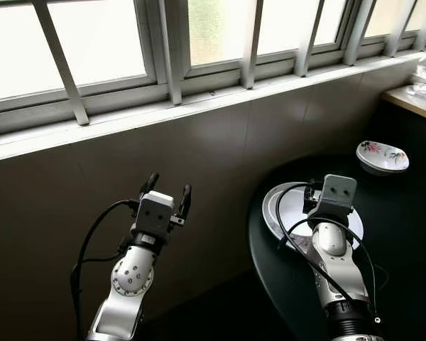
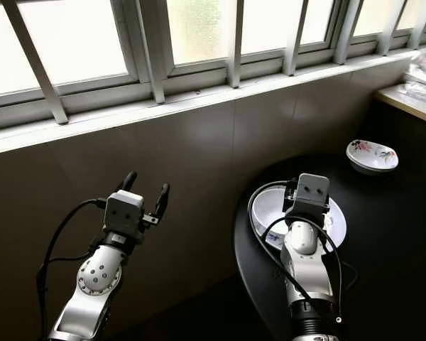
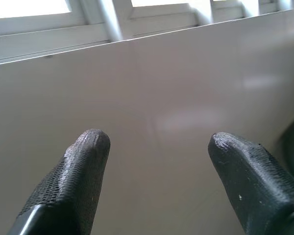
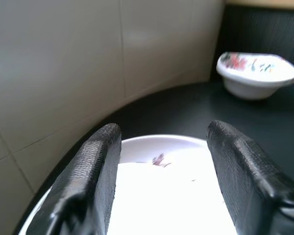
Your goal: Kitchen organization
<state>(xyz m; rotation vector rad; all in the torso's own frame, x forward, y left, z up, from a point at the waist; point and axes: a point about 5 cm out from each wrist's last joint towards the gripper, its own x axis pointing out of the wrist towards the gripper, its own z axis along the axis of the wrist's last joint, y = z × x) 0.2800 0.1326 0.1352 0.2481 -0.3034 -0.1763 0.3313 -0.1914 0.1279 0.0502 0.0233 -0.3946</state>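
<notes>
The white plate (image 1: 287,206) lay flat near the rounded edge of the dark table (image 1: 405,234), round and showing no long axis. The right gripper (image 4: 161,161) hovered just over the plate, fingers wide apart, holding nothing, arm reaching forward. A flowered bowl (image 1: 382,157) sat upright further back. Left of the table, the left gripper (image 1: 167,193) pointed up at the tiled wall (image 1: 220,156), open and empty.

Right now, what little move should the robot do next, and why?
Probably lower the right tool a little onto the white plate. Its open fingers hover above the plate's rim on the dark table, holding nothing. The left tool points at the wall.
</notes>
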